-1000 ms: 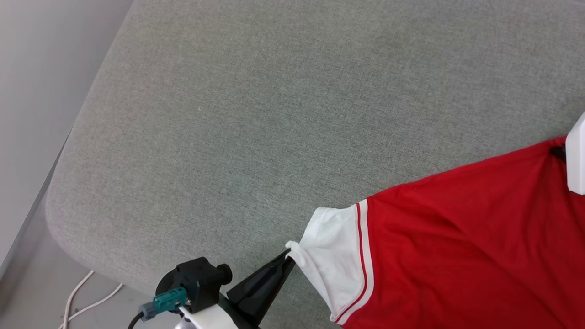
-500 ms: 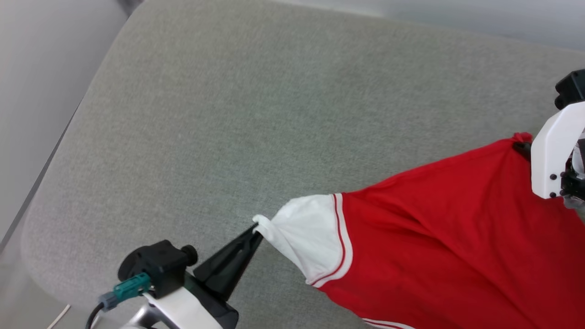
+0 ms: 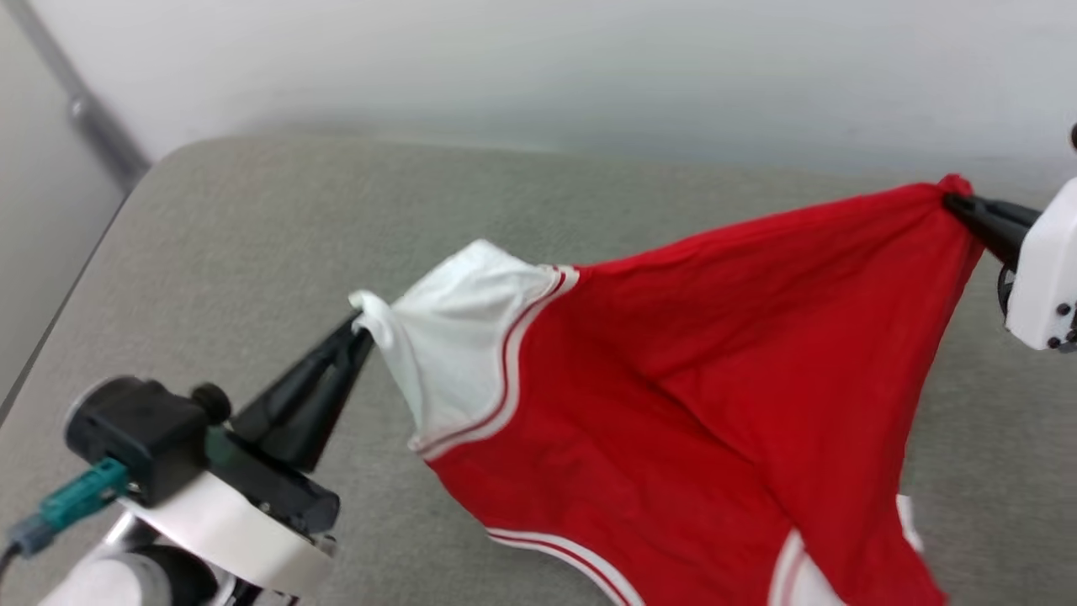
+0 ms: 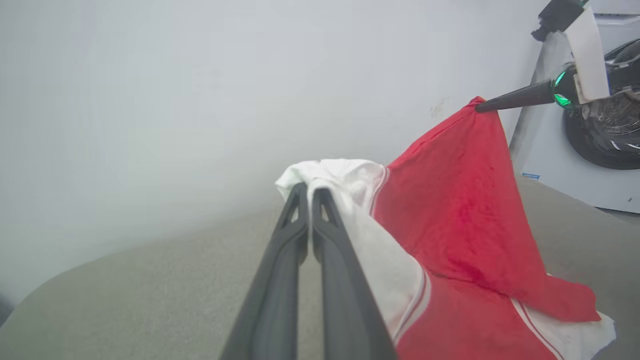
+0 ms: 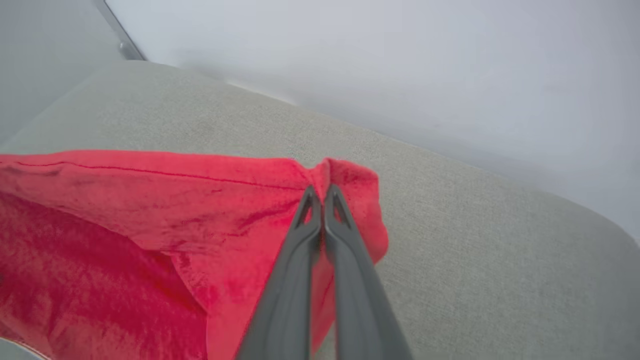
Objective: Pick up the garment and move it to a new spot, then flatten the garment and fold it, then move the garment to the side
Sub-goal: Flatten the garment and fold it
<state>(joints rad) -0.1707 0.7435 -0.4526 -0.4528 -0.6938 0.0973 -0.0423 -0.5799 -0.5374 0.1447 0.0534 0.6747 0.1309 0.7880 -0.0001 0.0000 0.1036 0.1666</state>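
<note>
Grey woven fabric covers the broad padded surface point(image 3: 236, 252) in front of me, its rounded corner at my left and a pale wall point(image 3: 538, 59) behind it. Above it hangs the garment point(image 3: 690, 370), a red shirt stretched between my two grippers like a slack sheet, its upper edge rising from my left to my right. Its lower part sags, and in the left wrist view it seems to rest crumpled on the grey fabric. A white-fronted washing machine point(image 4: 550, 165) with a dark round door stands past the far end of the surface in that view. The white sleeve point(image 3: 458, 337), edged with red and white stripes, forms the shirt's left end. My left gripper point(image 3: 362, 324) has its fingers pressed together on the sleeve's hem, pinching a small fold of white cloth. My right gripper point(image 3: 952, 200) has its fingers closed on a bunched red corner of the shirt, held higher than the left.
</note>
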